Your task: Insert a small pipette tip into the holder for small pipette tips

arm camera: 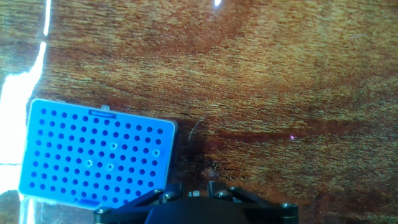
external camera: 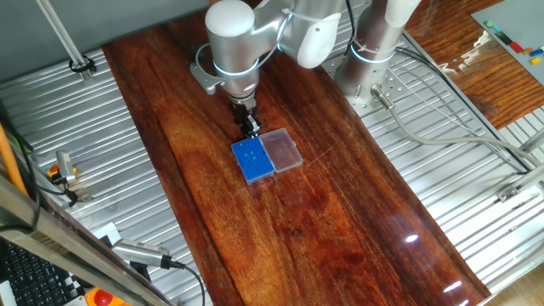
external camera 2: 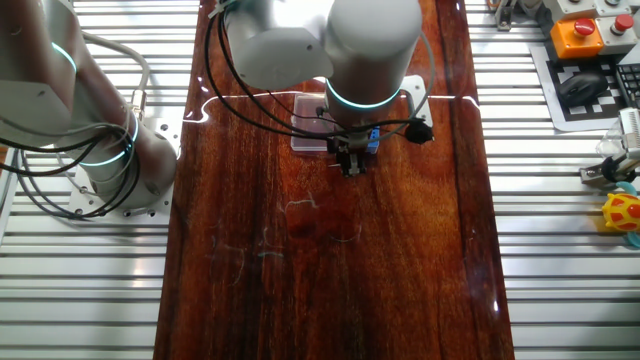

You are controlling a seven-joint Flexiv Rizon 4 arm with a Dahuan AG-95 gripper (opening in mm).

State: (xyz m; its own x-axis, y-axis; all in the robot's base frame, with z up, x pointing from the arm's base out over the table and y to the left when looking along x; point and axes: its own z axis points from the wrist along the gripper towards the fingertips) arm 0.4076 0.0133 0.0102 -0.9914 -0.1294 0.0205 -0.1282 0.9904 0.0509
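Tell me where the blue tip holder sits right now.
In one fixed view the blue tip holder lies mid-table on the wood, clear lid joined at its right, pincer just behind it.

Arm's big white joint [external camera 2: 330, 45] fills the top centre, teal ring beneath it. Gripper [external camera 2: 350, 166] hangs point-down over the dark wooden table [external camera 2: 330, 270]; fingers look close together, too small to judge the jaw gap. At its 1 o'clock, a sliver of the blue holder for small pipette tips [external camera 2: 373, 139], mostly hidden by the wrist. Clear lid panel [external camera 2: 308, 125] at 10 o'clock, touching the holder's side. Orange button box [external camera 2: 585, 32] far off at 2 o'clock.
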